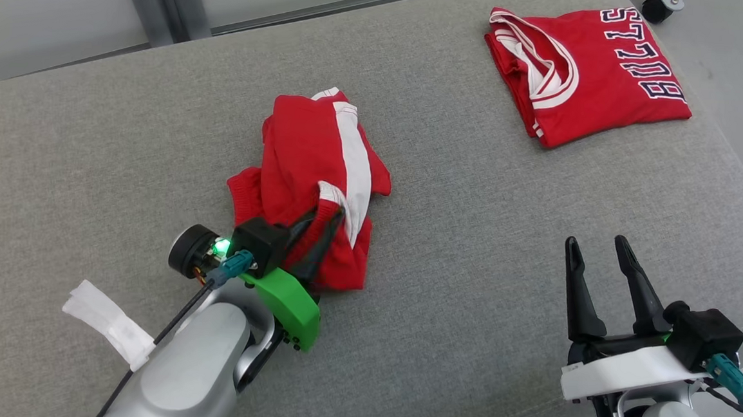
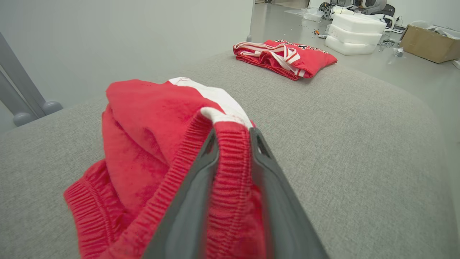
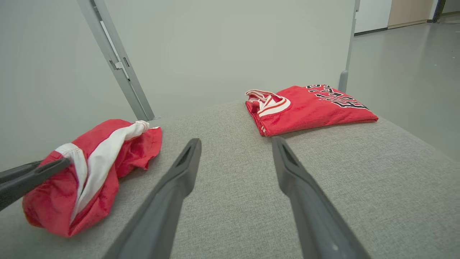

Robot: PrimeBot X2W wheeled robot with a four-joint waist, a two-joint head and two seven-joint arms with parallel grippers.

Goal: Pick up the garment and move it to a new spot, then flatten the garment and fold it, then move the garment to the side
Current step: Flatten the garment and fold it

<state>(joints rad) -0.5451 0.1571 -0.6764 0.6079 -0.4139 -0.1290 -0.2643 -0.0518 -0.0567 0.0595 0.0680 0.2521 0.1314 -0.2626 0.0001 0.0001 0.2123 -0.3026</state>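
The red garment [image 1: 313,166] lies crumpled near the middle of the grey cushion [image 1: 472,253]. It is bunched into a heap with a broad white stripe running along its top. From the ribbed elastic edge it looks like a pair of shorts, though the bunching hides its full shape.

The left gripper [image 1: 329,213] reaches in from the lower left. Its two dark fingers are pressed together on the waistband [image 2: 230,158] at the near end of the heap. In the left wrist view the elastic is squeezed between the fingers, with the white stripe folded over just past the tips. The rest of the cloth rests on the cushion.

The right gripper [image 1: 598,245] sits at the lower right, well apart from the heap. Its fingers are spread and hold nothing, and they point up the cushion.

A folded jersey [image 1: 602,74], red with dark lettering and white trim, lies flat at the far right corner of the cushion, well away from both grippers.

Beyond it, the left wrist view shows white foam blocks [image 2: 354,34] and a cardboard box [image 2: 429,45] on the floor [image 2: 413,75].
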